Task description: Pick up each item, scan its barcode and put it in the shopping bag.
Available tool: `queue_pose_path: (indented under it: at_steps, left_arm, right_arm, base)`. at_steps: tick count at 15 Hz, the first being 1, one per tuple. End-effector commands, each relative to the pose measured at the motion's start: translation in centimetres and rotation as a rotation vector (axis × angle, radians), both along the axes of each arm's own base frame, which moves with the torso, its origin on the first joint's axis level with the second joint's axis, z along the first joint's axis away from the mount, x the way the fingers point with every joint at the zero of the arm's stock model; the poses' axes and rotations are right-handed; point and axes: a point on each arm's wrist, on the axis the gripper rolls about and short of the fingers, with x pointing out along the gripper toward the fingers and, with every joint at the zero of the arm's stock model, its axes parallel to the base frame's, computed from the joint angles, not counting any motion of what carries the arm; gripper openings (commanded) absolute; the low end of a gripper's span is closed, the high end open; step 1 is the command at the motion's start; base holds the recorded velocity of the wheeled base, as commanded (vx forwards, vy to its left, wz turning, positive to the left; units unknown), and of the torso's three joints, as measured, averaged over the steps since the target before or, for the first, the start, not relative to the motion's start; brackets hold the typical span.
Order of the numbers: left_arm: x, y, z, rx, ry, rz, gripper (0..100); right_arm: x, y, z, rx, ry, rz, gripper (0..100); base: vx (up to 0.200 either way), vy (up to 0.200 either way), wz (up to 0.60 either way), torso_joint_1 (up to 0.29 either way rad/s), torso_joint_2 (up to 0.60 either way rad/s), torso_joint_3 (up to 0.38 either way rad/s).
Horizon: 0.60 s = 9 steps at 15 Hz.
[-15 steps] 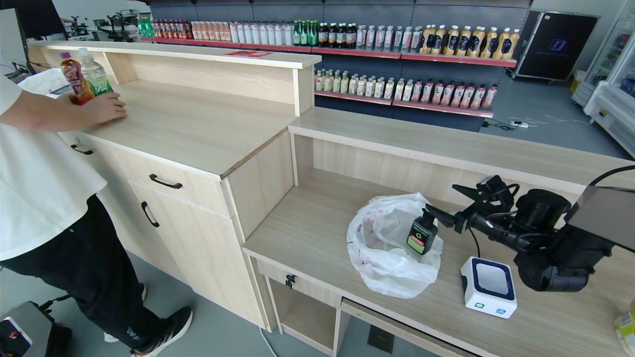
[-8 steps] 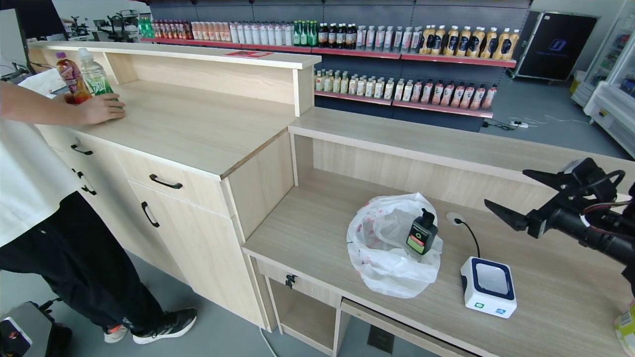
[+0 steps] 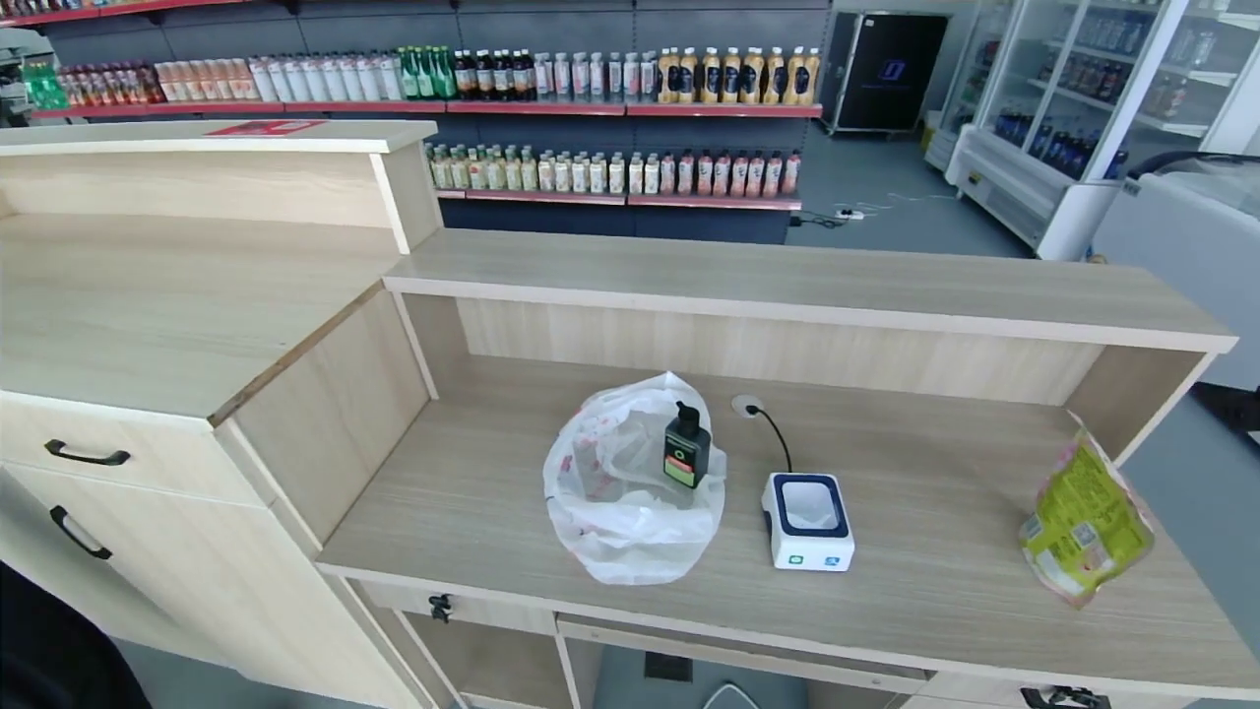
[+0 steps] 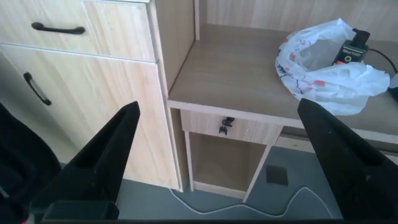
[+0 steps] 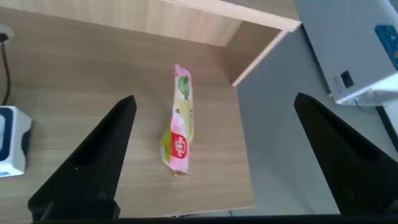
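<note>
Shopping bag: a white plastic shopping bag (image 3: 630, 512) with red print sits crumpled on the lower desk (image 3: 472, 492), mouth open upward.
Bottle: a dark pump bottle (image 3: 686, 448) with a green and red label stands upright in the bag's mouth, on the side nearer the scanner.
Scanner: a white scanner (image 3: 807, 507) with a dark-framed window facing up sits just beside the bag, on the robot's right of it; its black cable (image 3: 776, 438) runs to a hole in the desk behind it.
Snack pouch: a yellow-green snack pouch (image 3: 1083, 522) stands tilted near the desk's right end, well apart from the scanner and outside the bag.
Left tool: the left tool (image 4: 217, 104) is released, its fingers spread wide and holding nothing (the bag and bottle sit well beyond them); it hangs off the desk's front edge, above the floor by the cupboard.
Right tool: the right tool (image 5: 214, 98) is also released and holding nothing; it hangs clear of the desk, near its right end, and the pouch lies below, between its spread fingers.
Behind: store shelves (image 3: 551, 103) lined with drink bottles.
</note>
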Motion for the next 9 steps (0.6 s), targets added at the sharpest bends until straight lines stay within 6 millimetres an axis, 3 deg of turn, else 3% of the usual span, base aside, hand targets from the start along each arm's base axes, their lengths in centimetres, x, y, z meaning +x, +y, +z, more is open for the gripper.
queue_pose_path:
  at_steps: [1,6,9]
  left_arm:
    - [0.0,0.0,0.0,0.000,0.000,0.000,100]
    - [0.0,0.0,0.0,0.000,0.000,0.000,100]
    - [0.0,0.0,0.0,0.000,0.000,0.000,100]
  right_arm:
    - [1.1,-0.7,3.0,0.087,-0.050,-0.091,100]
    - [7.5,-4.7,-1.0,0.143,0.112,-0.064,100]
    - [8.0,-6.0,-3.9,0.110,0.237,0.044,100]
  base:
    - [0.000,0.000,0.00,0.000,0.00,0.000]
    - [0.000,0.000,0.00,0.000,0.00,0.000]
    - [0.000,0.000,0.00,0.000,0.00,0.000]
